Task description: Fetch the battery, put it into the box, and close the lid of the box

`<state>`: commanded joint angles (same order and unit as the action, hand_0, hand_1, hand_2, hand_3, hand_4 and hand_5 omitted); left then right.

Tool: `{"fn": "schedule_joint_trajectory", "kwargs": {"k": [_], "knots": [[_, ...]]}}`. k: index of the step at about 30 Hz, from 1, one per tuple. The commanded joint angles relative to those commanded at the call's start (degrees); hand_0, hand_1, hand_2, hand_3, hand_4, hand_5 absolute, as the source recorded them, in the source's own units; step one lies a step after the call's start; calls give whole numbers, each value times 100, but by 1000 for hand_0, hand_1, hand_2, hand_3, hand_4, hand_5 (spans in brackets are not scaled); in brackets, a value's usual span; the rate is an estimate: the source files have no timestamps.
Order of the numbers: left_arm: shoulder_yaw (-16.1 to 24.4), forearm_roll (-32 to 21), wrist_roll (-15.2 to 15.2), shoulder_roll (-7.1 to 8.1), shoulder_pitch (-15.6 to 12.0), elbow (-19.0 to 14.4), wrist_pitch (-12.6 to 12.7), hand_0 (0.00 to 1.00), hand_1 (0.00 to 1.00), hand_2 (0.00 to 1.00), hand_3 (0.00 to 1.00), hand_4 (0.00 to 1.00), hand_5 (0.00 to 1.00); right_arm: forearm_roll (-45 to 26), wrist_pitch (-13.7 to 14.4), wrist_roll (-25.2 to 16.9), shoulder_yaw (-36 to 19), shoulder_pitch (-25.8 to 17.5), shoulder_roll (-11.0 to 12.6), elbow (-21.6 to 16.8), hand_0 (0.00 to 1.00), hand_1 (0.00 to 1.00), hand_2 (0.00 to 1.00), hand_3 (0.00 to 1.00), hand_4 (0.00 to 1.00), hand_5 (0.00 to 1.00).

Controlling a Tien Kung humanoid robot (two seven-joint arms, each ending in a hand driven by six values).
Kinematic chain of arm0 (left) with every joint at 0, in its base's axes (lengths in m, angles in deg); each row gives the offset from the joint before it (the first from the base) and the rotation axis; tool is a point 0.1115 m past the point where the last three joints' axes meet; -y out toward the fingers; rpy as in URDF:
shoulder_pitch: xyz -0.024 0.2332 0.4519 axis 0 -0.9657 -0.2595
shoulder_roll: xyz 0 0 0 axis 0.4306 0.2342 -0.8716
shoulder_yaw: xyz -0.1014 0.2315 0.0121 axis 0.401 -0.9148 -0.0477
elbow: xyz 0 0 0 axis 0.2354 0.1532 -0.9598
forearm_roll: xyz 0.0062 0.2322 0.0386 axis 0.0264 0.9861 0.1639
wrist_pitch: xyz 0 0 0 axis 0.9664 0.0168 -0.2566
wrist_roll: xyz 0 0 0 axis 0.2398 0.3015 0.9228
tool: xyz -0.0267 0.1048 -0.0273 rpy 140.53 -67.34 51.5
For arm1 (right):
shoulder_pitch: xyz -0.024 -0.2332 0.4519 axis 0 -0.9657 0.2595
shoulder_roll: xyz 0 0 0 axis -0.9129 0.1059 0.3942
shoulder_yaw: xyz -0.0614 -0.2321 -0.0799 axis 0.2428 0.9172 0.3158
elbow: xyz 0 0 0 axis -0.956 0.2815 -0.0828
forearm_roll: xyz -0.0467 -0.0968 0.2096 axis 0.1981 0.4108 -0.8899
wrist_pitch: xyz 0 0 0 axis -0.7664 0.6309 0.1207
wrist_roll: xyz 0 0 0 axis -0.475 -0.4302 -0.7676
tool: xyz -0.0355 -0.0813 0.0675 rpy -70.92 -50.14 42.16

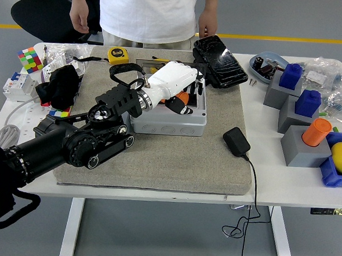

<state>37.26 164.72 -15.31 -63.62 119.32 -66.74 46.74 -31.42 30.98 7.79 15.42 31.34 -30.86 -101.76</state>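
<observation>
The robot's left hand (175,82), fingers opened to let go of the orange battery (183,98), hovers directly over the open grey box (169,120).

Black arm (71,145), white robot hand (173,80)

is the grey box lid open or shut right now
Open: the grey box has its top uncovered, and the left hand reaches down inside it, with something orange under the fingers.

Ahead of the fingers (181,103) the box (170,121) wall and black lid (220,61) blocked passage, while the inside of the box lay open below.
</observation>
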Motion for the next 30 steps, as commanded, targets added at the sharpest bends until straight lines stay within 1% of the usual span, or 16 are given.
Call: {"fn": "schedule_joint_trajectory", "kwargs": {"k": [2,3,8,9,12,14,15,17,20,21,23,26,27,30], "knots": [[15,36,49,0,3,8,-28,710,827,910,863,998,234,-7,-1,1,6,-3,1,3,576,626,654,549,942,490],[28,46,71,0,3,5,-46,974,998,998,998,998,304,-9,-2,2,10,-5,0,4,576,625,654,548,942,490],[105,36,56,0,-21,-140,-85,974,998,998,998,998,304,-2,-2,0,-1,-12,0,4,576,625,654,548,942,490],[127,7,36,0,-30,-186,-83,998,998,998,998,998,326,-5,-3,1,1,-13,-1,4,576,625,654,549,942,490],[214,-21,26,0,-77,-370,-93,998,998,998,998,998,326,6,-2,-3,-18,-15,-4,2,576,625,654,549,942,490],[302,-46,-12,0,-137,-581,-63,998,998,998,998,998,326,14,-1,-1,-27,-15,-5,2,576,625,654,549,942,490],[341,-83,-33,0,-169,-684,-40,933,990,998,998,998,382,18,1,-5,-42,-16,-5,1,575,625,654,548,942,489],[424,-114,-71,0,-234,-878,26,933,990,998,998,998,382,25,3,-7,-59,-16,-3,0,575,625,654,548,942,489],[550,-305,-262,0,-360,-1181,152,933,990,998,998,998,382,17,2,-5,-75,-30,-7,5,575,625,654,548,942,489],[608,-381,-316,0,-418,-1297,168,669,709,750,782,998,396,17,2,-4,-79,-33,-7,6,576,625,654,547,942,488],[684,-503,-387,0,-515,-1479,169,669,709,750,782,998,396,14,3,-4,-89,-38,-7,8,576,625,654,547,942,488],[810,-703,-411,0,-722,-1810,77,669,709,750,782,998,396,30,5,-8,-118,-39,-5,8,576,625,654,547,942,488],[838,-739,-410,0,-783,-1899,57,405,547,558,556,998,390,35,6,-12,-130,-40,-5,8,575,625,654,548,942,488],[933,-788,-362,0,-1033,-2195,-21,405,547,558,556,998,390,43,7,-15,-152,-47,-1,10,575,625,654,548,942,488]]}}
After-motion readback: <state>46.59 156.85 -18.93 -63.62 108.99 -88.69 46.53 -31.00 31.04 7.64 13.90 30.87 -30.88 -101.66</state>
